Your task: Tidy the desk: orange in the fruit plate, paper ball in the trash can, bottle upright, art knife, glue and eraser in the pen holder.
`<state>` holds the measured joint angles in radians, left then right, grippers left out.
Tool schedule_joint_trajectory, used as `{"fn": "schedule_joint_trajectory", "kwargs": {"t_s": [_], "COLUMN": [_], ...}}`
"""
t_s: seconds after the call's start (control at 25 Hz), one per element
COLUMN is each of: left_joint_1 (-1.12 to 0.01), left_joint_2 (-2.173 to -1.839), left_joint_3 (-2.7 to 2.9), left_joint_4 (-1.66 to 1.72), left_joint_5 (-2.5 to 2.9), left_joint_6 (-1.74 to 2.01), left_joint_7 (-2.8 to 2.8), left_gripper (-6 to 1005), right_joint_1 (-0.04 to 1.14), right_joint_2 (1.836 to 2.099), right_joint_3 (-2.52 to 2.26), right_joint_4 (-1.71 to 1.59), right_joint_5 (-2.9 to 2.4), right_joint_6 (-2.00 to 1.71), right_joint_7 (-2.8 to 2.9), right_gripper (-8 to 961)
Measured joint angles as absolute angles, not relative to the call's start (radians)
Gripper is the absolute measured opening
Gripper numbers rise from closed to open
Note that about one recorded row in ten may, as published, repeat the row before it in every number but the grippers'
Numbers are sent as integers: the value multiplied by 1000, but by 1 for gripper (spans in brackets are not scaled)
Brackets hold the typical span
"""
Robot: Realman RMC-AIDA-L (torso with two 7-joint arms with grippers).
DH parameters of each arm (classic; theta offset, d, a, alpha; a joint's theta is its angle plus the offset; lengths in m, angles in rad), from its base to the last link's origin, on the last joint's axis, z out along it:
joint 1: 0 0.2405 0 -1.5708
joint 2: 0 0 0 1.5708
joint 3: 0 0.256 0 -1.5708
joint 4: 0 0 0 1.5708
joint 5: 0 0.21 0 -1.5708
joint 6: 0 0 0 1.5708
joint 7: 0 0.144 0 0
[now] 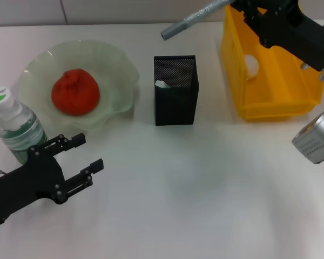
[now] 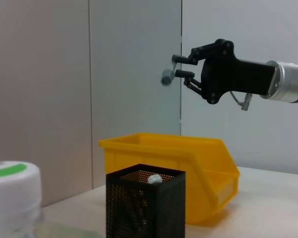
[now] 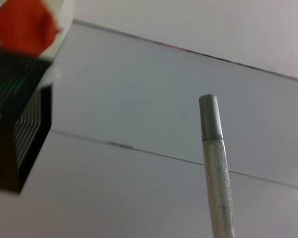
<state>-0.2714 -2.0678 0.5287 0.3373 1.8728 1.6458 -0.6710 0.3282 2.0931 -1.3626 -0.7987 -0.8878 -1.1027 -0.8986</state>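
The orange (image 1: 75, 93) lies in the pale-green fruit plate (image 1: 116, 65) at the back left. Just in front of the plate the bottle (image 1: 13, 127) stands upright. Beside it my left gripper (image 1: 89, 154) is open and empty. The black mesh pen holder (image 1: 175, 91) holds a white-tipped item (image 1: 162, 84). High beside the yellow trash can (image 1: 270, 91), my right gripper (image 1: 235, 5) is shut on a silvery stick with a grey cap (image 1: 189, 22); whether it is the art knife or the glue I cannot tell. A white paper ball (image 1: 251, 65) lies in the can. The eraser is out of view.
A silver housing on my right arm (image 1: 316, 137) hangs over the table's right edge. From the left wrist, the pen holder (image 2: 145, 206) stands before the trash can (image 2: 188, 168), with my right gripper (image 2: 181, 69) and the stick (image 2: 167, 77) high above them.
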Motion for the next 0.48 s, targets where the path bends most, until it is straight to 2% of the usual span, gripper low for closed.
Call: {"fn": "schedule_joint_trajectory", "kwargs": {"t_s": [0.48], "left_joint_1": [-268], "left_joint_2": [-2069], "left_joint_3": [507], "left_joint_4": [294], "left_joint_5": [1871], "left_joint_6": [1642], "left_joint_7": [-585], "left_gripper": [642], "right_joint_1": [295], "right_joint_2": [2092], "right_joint_3": [-1478], "right_joint_4": [-749], "right_joint_5": [-732], "right_joint_6": [-1069], "right_joint_7": [-1503], "right_gripper": [143]}}
